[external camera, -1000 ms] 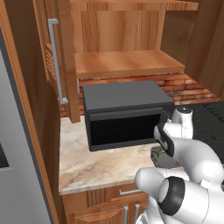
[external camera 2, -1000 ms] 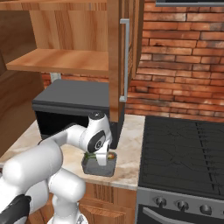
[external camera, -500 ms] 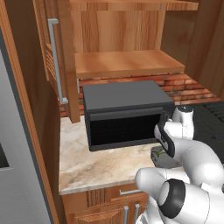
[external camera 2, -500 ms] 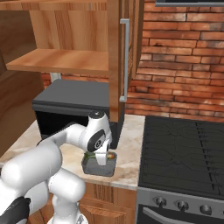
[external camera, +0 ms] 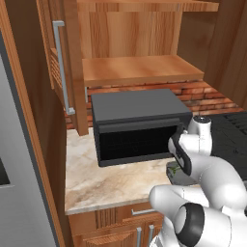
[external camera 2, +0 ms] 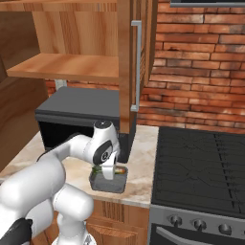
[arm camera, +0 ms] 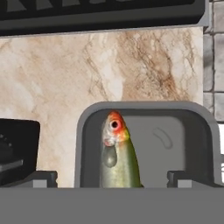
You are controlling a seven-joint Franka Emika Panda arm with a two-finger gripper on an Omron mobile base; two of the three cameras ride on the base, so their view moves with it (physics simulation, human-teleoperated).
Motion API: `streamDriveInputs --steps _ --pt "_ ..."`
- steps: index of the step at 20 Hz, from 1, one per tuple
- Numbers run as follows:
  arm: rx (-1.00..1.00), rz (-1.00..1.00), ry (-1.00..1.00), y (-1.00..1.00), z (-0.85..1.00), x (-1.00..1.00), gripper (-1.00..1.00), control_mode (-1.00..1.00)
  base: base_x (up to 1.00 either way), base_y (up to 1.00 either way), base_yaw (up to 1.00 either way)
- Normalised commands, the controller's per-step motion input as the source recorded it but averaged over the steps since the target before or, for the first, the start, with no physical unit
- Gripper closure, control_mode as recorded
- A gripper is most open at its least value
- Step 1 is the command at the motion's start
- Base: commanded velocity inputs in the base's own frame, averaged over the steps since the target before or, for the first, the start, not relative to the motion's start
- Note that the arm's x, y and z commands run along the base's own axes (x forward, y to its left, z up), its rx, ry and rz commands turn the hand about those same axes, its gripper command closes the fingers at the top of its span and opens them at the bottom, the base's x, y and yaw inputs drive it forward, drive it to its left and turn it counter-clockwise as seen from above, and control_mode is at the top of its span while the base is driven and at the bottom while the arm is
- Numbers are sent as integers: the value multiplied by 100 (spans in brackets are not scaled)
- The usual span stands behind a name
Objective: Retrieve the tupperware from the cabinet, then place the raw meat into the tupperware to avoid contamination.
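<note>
Fish lies inside the tupperware, low in the middle of the hand view. Its head points to the top of the frame. The tub sits on the marble counter, near the black stove along the top edge.

Why is it like this? I think the tub is down on the counter so it stays put while stuff goes in. The fish is in the tub so its raw juice can't touch the counter or other food. So this part of the job looks done, I'd say.

Gripper hangs right over the tub w/ its two dark tips spread wide at the bottom of the frame, one on each side of the fish. Nothing is pinched btwn them. In the right base view the gripper is a bit below center, just above the tupperware, which sits at the counter's front edge next to the stove.

How the fish looks: thin and small, shiny grey-green body, pale belly, orange-red patch on the head, one round dark eye. The tail end is hidden by the bottom of the frame. The tub is dark grey w/ round corners.

The cabinet is open at upper left of the left base view, w/ a bare wooden shelf.
</note>
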Motion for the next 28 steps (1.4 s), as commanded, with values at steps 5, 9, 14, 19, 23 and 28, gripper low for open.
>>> streamDriveInputs --steps 5,9,14,19,23,28 --pt "0 0 0 10 4 0 -100 -100 0 0 0" --pt "0 0 0 11 -5 0 -100 -100 0 0 0" --pt "0 0 0 10 -11 0 -100 -100 0 0 0" --pt "0 0 0 8 -11 6 -100 -100 0 0 0" --pt "0 0 0 13 -3 5 -100 -100 0 0 0" --pt "0 0 0 14 9 0 -100 -100 0 0 0"
